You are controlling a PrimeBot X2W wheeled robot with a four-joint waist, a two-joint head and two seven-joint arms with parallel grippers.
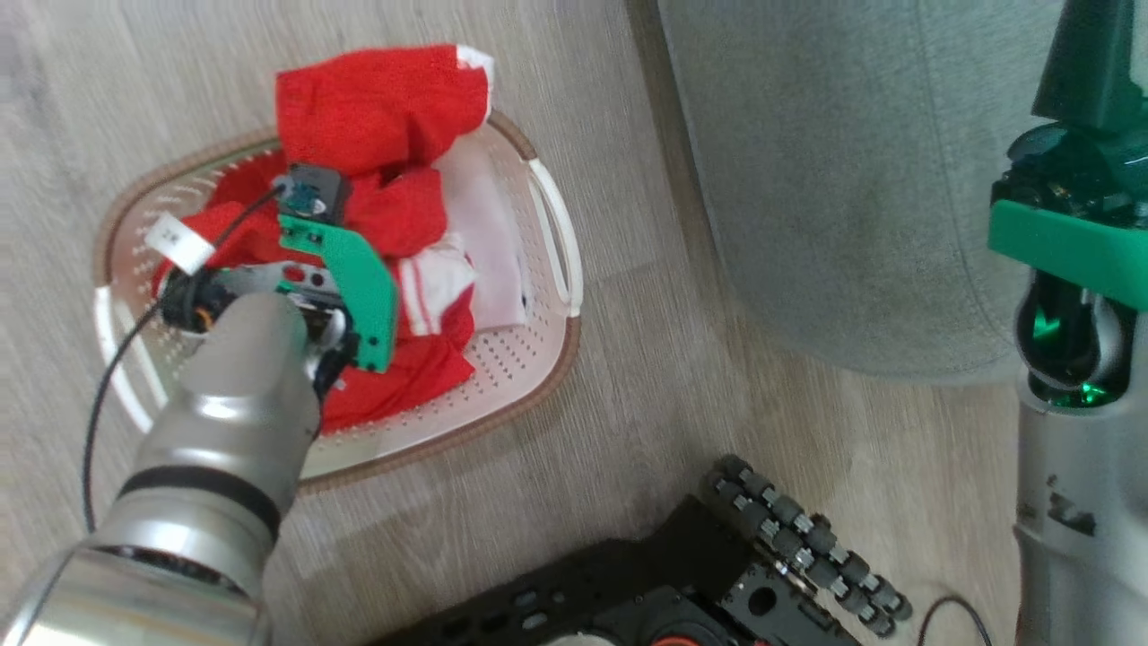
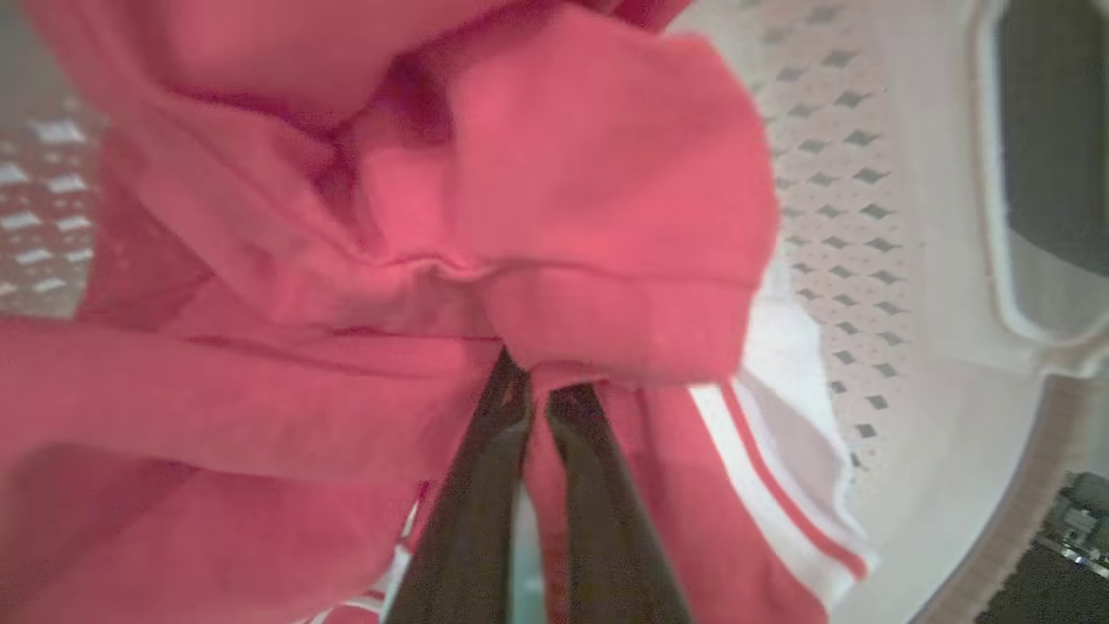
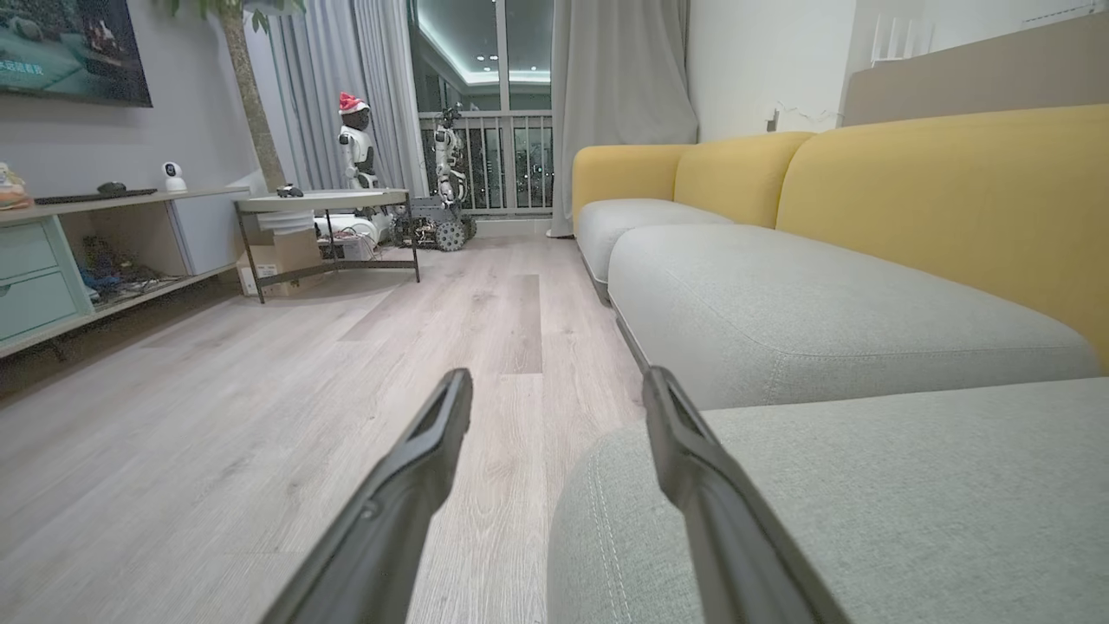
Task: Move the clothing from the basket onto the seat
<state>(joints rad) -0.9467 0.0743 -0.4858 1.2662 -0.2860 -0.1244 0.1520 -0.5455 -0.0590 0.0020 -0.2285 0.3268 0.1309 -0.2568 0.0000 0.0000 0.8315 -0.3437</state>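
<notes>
the left gripper (image 2: 528,386) has its two dark fingers (image 2: 476,511) pressed almost together, and their tips are tucked under a fold of the red clothing (image 2: 563,173), pinching that fold between them. the cloth bulges right above the tips and spreads away to their left. just right of the tips lies a white panel (image 2: 784,390) with a thin red stripe. further right of these jaws rises the cream perforated wall of the basket (image 2: 853,173), and beyond it a white handle (image 2: 992,217). from the head, the clothing lies heaped inside the basket with one red part draped over the far rim, and the left arm reaches down into the heap, a green bracket (image 1: 363,278) on its wrist. the basket stands on the pale wooden floor (image 1: 646,377), and a strip of floor lies between it and the grey-green seat (image 1: 834,179), well apart from the left jaws. the robot's dark base (image 1: 628,583) sits at the lower edge. the right gripper (image 3: 556,377) has its jaws spread wide and holds nothing. the rounded, seamed edge of the seat lies below and to the right of its right finger, with floor below its left finger and ahead. ahead and to the right of these jaws run more grey cushions with yellow backrests (image 3: 953,191). far ahead to the left stand a low table (image 3: 325,201), a small robot figure in a red hat (image 3: 353,143) and grey curtains (image 3: 619,78).
</notes>
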